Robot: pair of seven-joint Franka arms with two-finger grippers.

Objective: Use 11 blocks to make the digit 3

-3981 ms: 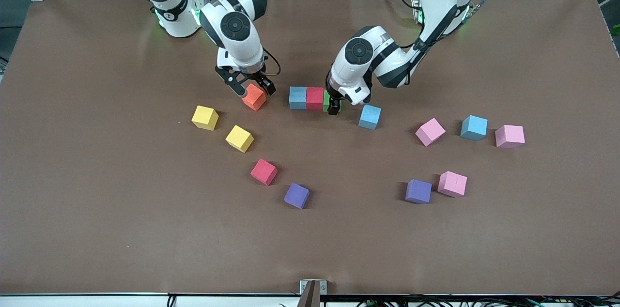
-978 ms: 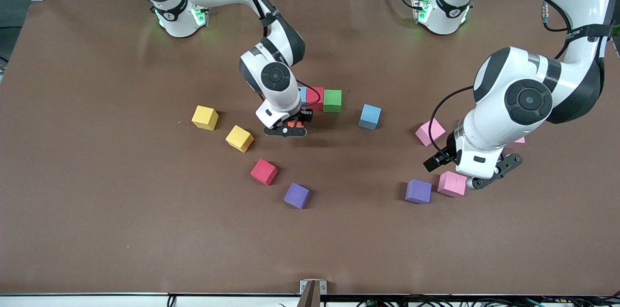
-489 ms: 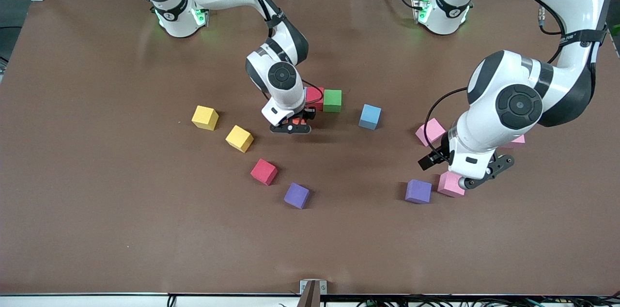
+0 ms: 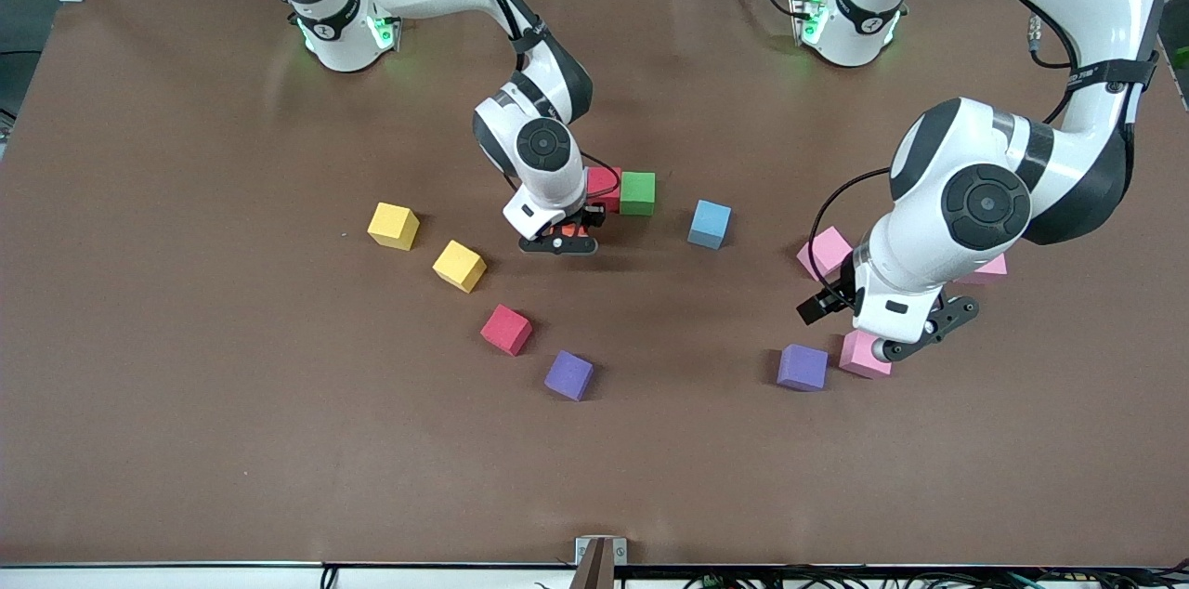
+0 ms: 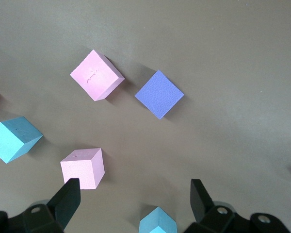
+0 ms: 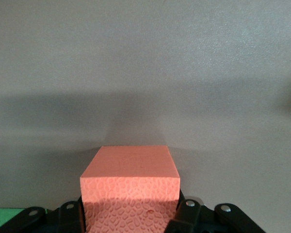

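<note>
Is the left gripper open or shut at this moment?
Open. In the left wrist view the left gripper shows its two fingers wide apart with a light blue block in view between them, holding nothing, near a pink block.

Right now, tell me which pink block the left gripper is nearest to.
The pink block between the two light blue blocks. The open left gripper hangs near it; the other pink blocks sit farther from it.
</note>
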